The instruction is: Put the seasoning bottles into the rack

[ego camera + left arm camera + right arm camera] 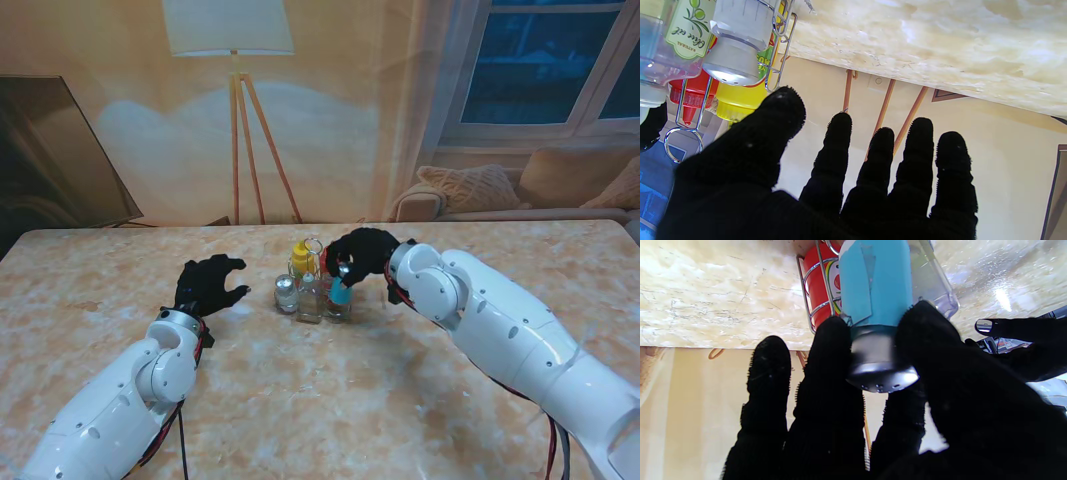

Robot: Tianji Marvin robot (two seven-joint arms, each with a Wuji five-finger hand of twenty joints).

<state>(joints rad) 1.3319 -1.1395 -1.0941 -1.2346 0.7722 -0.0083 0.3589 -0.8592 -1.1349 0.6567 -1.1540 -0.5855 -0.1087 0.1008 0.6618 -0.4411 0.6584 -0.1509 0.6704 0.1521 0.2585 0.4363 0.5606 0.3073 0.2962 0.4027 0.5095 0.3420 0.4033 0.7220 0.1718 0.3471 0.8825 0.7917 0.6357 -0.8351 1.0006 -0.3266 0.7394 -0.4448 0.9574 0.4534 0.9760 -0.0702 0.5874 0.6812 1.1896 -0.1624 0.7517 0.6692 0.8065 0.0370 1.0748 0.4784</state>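
Gripping the silver cap of the blue-labelled shaker [875,283], the right hand [362,254] sits at about one o'clock from table centre, thumb and fingers [830,350] clamped on either side of the lid. The shaker stands upright at the right side of the wire rack [311,268], but whether its base is inside the wire or just beside it cannot be told; the hand covers its top in the stand view. Behind it the red ketchup bottle [818,290] is half hidden by the wires. A yellow mustard bottle [299,255], an olive oil bottle [686,30] cut off at the frame edge, and a clear silver-capped shaker [287,293] crowd the rack. The left hand [210,284] hovers at nine o'clock of the rack, fingers spread, holding nothing, over the marble table [330,400].
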